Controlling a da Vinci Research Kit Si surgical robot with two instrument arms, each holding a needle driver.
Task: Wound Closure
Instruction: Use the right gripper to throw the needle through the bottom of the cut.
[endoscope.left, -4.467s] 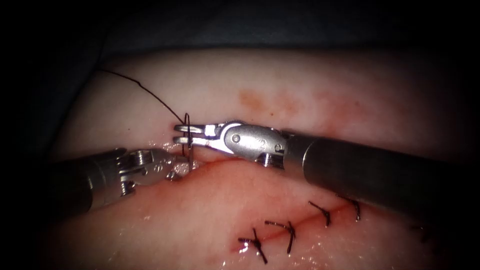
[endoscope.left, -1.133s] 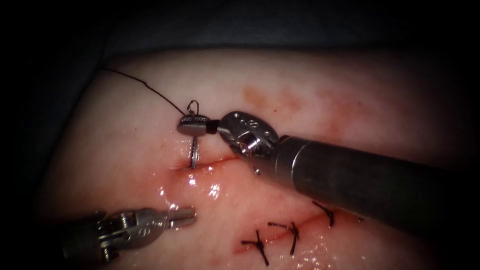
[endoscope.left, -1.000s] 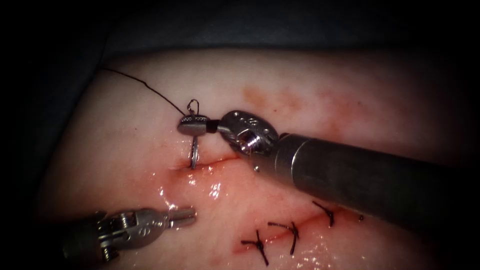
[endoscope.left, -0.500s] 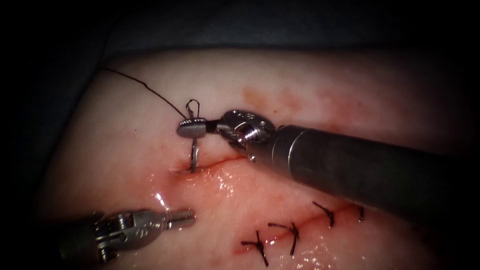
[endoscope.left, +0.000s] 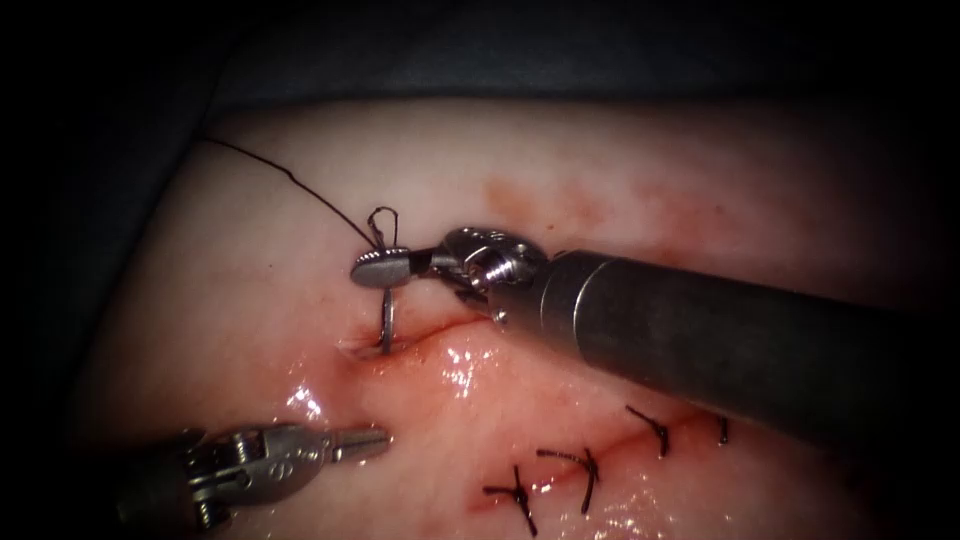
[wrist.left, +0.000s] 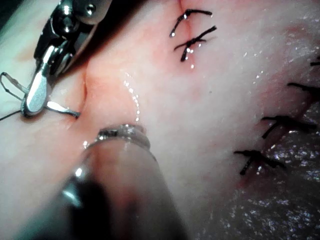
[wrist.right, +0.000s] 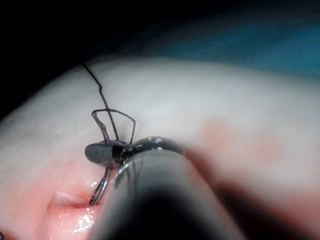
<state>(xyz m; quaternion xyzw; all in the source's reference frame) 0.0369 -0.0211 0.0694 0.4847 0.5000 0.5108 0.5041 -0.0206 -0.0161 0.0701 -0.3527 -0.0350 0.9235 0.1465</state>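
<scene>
My right gripper (endoscope.left: 381, 269) clamps the needle (endoscope.left: 386, 322) near its tail, tip buried at the cut (endoscope.left: 430, 328); left gripper (endoscope.left: 360, 440) closed, empty.

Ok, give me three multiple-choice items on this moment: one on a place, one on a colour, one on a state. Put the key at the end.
1. Where does the needle enter the tissue?
A. Among the finished stitches
B. At the left end of the open cut
C. Nowhere; it lies loose on the surface

2. What colour is the thread?
A. White
B. Blue
C. Black

3. What is the state of the left tool?
A. Jaws shut, holding nothing
B. Jaws shut on the needle
C. Jaws wide open around the thread

Key:
1 B: the needle's lower part goes into the tissue at the cut's left end, while the right tool grips it higher, toward its thread end.
2 C: the strand runs dark across the pale tissue.
3 A: its closed tips sit below the cut, apart from needle and thread.
</scene>
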